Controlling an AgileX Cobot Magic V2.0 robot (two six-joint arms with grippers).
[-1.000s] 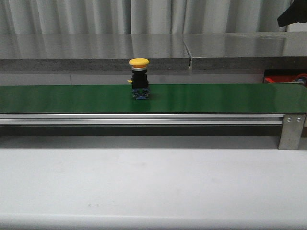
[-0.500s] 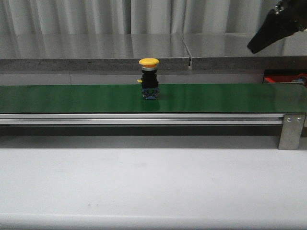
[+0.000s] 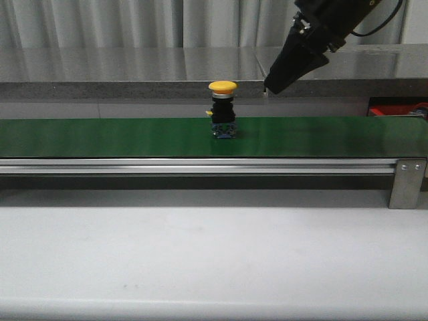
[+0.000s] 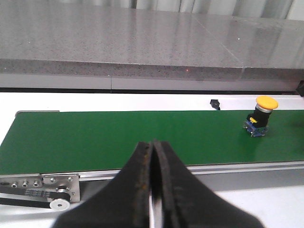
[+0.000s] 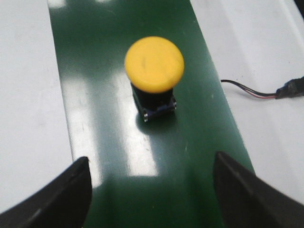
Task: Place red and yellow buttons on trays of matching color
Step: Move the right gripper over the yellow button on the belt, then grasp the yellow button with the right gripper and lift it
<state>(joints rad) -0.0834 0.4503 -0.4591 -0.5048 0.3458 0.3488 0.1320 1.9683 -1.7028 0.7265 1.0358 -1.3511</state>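
I see one yellow button (image 3: pixel 223 110) standing upright on the green belt (image 3: pixel 100 137), just right of frame centre: mushroom cap on top, black body, blue base. A red tray (image 3: pixel 394 110) edge shows at far right.

1. A white bench (image 3: pixel 214 254) carries a long green belt (image 3: pixel 100 137) running left to right along its far part.
2. A yellow button (image 3: pixel 223 110) stands upright on the belt, near its middle.

You face pale curtains (image 3: pixel 134 23) behind a grey stone counter (image 3: pixel 127 67); a white table (image 3: pixel 200 261) lies nearest you.
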